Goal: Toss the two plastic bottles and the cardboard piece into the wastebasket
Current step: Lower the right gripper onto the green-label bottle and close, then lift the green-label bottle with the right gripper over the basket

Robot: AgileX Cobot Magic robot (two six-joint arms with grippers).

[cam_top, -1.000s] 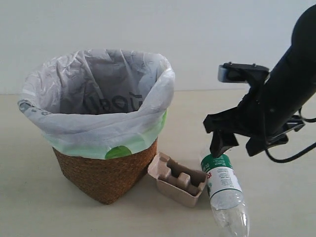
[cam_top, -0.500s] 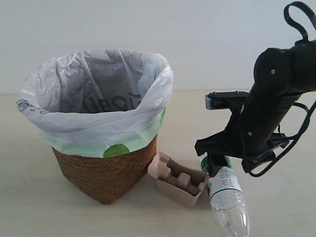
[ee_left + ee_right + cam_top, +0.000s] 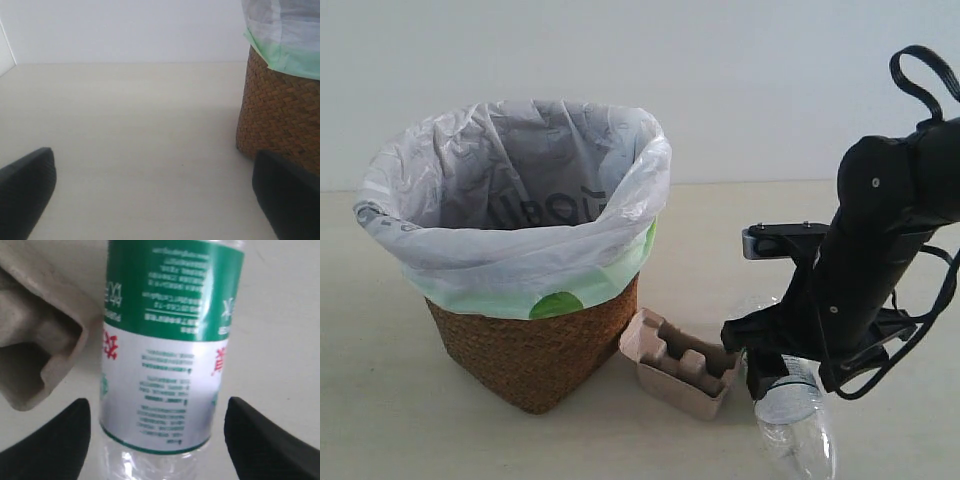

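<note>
The clear bottle with the green-and-white label lies on the table at the front right. My right gripper is low over it, open, one finger on each side of the bottle without touching it. The beige cardboard piece sits just left of the bottle, against the wastebasket, a wicker basket with a whitish bag over a green one. My left gripper is open over bare table beside the basket's base. The red-label bottle is out of view.
A pale wall rises behind the light table. The right arm's black cable loops above its wrist.
My right arm has come down from above the bottle, and its open fingers now straddle the labelled body. The bottle has shifted slightly; the cardboard and basket have stayed put.
</note>
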